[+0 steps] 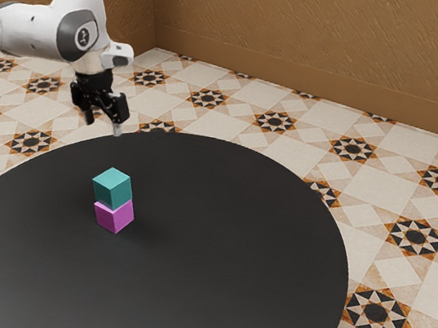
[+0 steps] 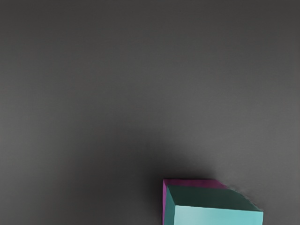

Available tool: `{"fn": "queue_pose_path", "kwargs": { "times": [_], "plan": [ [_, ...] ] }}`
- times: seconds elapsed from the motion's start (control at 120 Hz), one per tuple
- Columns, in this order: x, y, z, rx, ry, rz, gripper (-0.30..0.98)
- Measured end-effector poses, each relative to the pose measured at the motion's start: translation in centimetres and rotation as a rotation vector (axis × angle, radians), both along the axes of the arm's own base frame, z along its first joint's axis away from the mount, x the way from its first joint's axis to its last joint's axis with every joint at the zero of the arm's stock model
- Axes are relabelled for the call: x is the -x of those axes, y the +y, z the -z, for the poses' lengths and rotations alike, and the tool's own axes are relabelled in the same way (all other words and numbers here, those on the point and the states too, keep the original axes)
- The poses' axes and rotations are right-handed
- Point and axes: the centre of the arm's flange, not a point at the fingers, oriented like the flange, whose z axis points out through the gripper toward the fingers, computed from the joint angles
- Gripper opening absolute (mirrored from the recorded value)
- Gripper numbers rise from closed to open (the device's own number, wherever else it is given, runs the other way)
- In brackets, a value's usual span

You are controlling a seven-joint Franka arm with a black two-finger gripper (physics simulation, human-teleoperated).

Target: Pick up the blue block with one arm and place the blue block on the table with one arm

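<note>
Evidently the fingers point(image 1: 118, 129) over there stand apart, empty; the blue block point(image 1: 112, 188) sits on the pink block point(image 1: 114, 215), between five and six o'clock from them in the exterior view. I'd centre above it, descend straight, grip it alone, then lift clear before lowering it flat onto the table point(image 1: 256, 244)

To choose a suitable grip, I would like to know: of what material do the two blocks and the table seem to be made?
Teal block and pink block: perhaps painted wood or plastic, matte; flat even colour, no grain. Table: dark, satin, maybe laminate; smooth with soft shading.
</note>
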Motion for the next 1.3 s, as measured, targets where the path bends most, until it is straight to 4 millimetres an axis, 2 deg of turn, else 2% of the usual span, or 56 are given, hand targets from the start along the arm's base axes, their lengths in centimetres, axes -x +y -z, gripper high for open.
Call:
{"fn": "queue_pose_path", "kwargs": {
  "times": [0.1, 0.192, 0.267, 0.383, 0.45, 0.625, 1.167, 1.3],
  "plan": [
    [-0.6, -0.3, 1.8, 0.004, 0.009, 0.003, 0.66],
    [-0.6, -0.2, 2.6, 0.008, 0.014, 0.003, 0.66],
    [-0.5, -1.0, 3.2, 0.015, 0.021, 0.012, 0.66],
    [1.7, -3.0, 4.8, 0.037, 0.047, 0.029, 0.66],
    [2.8, -3.7, 5.1, 0.04, 0.046, 0.036, 0.66],
    [3.4, -5.4, 5.4, 0.015, 0.038, 0.074, 0.66],
    [2.4, -5.2, 10.4, -0.06, 0.071, 0.111, 0.66],
    [2.8, -5.5, 10.9, -0.059, 0.078, 0.115, 0.66]
  ]
}}
